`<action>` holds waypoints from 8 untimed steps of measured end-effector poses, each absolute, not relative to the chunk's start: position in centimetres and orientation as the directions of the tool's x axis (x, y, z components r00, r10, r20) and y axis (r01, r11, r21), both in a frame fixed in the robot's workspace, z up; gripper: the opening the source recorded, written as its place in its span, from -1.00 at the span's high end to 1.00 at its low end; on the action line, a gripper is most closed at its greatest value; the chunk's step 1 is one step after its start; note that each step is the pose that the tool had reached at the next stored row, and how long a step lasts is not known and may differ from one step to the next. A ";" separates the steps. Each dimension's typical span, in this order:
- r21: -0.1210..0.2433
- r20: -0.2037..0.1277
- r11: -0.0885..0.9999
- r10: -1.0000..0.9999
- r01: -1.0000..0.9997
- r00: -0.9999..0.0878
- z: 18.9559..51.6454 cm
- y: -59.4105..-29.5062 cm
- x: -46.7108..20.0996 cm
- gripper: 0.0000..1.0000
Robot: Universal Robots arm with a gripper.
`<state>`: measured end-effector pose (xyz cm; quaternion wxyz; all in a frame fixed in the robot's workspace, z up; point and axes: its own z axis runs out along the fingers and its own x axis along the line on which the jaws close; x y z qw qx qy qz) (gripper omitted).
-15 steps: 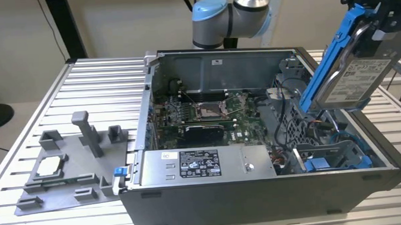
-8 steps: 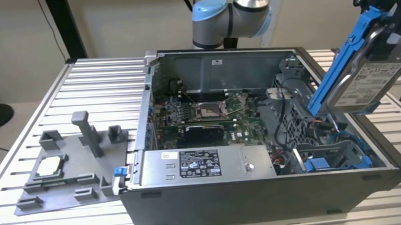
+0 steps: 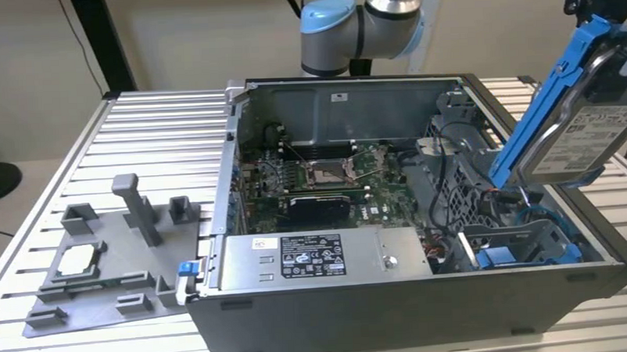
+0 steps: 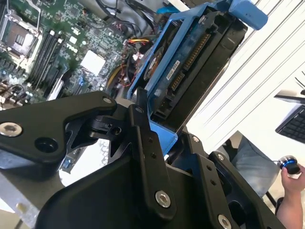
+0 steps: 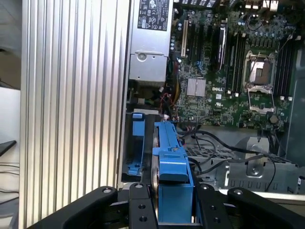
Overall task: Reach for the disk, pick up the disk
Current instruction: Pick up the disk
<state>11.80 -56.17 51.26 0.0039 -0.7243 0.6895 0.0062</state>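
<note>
Item count, one moment.
One disk [image 3: 589,131], one open computer case [image 3: 402,314], one power-supply box [image 3: 322,258], one grey fixture plate [image 3: 98,270], one gripper [image 5: 174,210], one person's hand [image 4: 293,179].

Open computer case [image 3: 420,219] as landmark. Above its exterior-view right end, the disk [image 3: 577,112], tilted, hangs clear of the case rim, with open air around it. Inside the case, cables [image 5: 224,148], the power-supply box [image 3: 322,258] and the drive cage [image 3: 525,247] crowd the interior. On the worktop [image 3: 155,119] beside the case, a grey fixture plate [image 3: 107,254] with upright posts occupies the near area.
</note>
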 end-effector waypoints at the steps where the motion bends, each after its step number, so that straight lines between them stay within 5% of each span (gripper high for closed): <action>1: 0.003 -0.014 -0.048 -0.999 -0.999 0.048 51.3 -56.3 11.8 1.00; 8: 0.004 -0.014 -0.040 -0.999 -0.999 0.040 51.2 -56.5 12.0 1.00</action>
